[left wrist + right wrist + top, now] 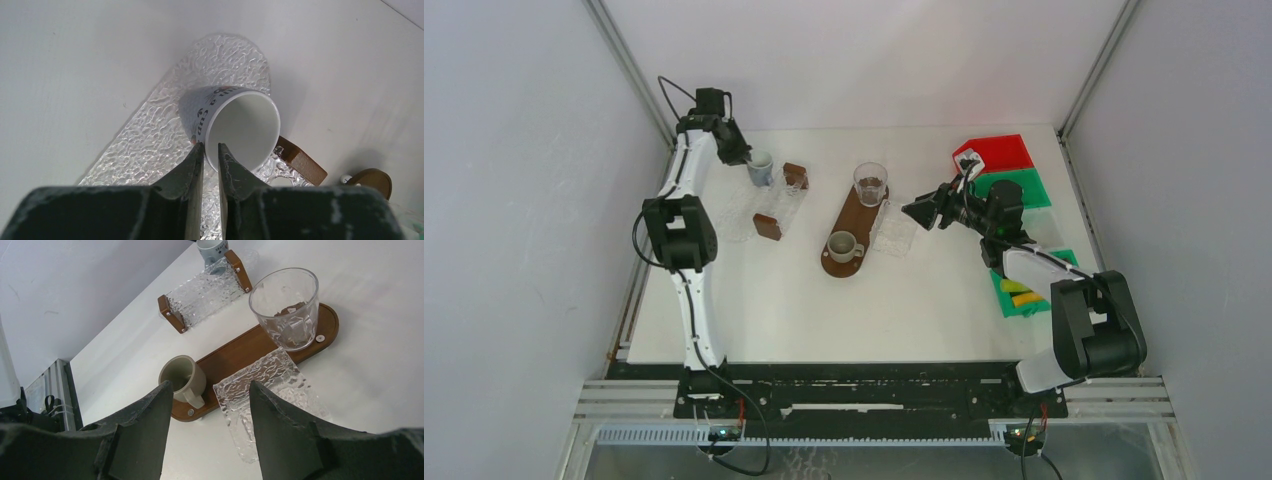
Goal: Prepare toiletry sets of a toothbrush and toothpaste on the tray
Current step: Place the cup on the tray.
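My left gripper [746,160] [210,146] is at the far left, its jaws nearly closed across the rim of a white printed cup [240,125] [761,170], one finger outside and one inside. The cup leans over a clear textured glass tray [150,135]. My right gripper [921,210] [211,386] hangs open and empty to the right of a brown oval wooden tray [856,215] [240,347]. No toothbrush shows. Small lime and yellow things [1022,295] lie in the near green bin, too small to name as toothpaste.
The wooden tray carries a glass tumbler [871,183] [285,305] and a beige mug [844,245] [182,377]; a clear glass plate [270,385] lies against it. A wood-ended glass tray [781,200] [205,292] sits left. Red [996,152] and green [1016,187] bins stand far right.
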Robot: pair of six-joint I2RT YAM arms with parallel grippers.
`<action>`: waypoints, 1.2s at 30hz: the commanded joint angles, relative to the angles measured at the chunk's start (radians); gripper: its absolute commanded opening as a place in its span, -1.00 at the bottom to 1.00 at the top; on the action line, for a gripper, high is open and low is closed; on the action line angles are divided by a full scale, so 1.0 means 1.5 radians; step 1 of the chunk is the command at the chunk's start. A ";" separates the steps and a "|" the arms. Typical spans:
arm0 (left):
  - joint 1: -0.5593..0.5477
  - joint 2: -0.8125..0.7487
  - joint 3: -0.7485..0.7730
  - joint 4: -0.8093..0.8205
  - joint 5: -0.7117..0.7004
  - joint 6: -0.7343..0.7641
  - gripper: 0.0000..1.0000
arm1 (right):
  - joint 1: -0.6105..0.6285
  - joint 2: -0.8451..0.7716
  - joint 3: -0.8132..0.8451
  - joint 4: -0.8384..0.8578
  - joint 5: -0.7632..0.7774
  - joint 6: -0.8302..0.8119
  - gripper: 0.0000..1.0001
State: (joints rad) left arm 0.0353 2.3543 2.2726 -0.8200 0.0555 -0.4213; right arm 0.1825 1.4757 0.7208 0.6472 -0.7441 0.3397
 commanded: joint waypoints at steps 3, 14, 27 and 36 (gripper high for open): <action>0.006 -0.029 0.006 0.028 0.032 -0.024 -0.62 | -0.005 0.000 0.005 0.032 -0.010 0.005 0.31; 0.015 -0.064 -0.064 0.049 0.024 -0.025 -0.61 | -0.004 0.000 0.006 0.031 -0.011 0.005 0.31; 0.018 -0.060 -0.061 0.050 0.043 -0.032 -0.62 | -0.005 0.002 0.006 0.033 -0.011 0.006 0.31; 0.018 -0.054 -0.062 0.056 0.067 -0.051 -0.61 | -0.005 0.001 0.005 0.034 -0.012 0.006 0.31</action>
State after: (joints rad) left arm 0.0612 2.3394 2.1857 -0.7639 0.1184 -0.4740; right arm 0.1825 1.4788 0.7208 0.6476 -0.7502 0.3405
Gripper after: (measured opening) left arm 0.185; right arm 0.654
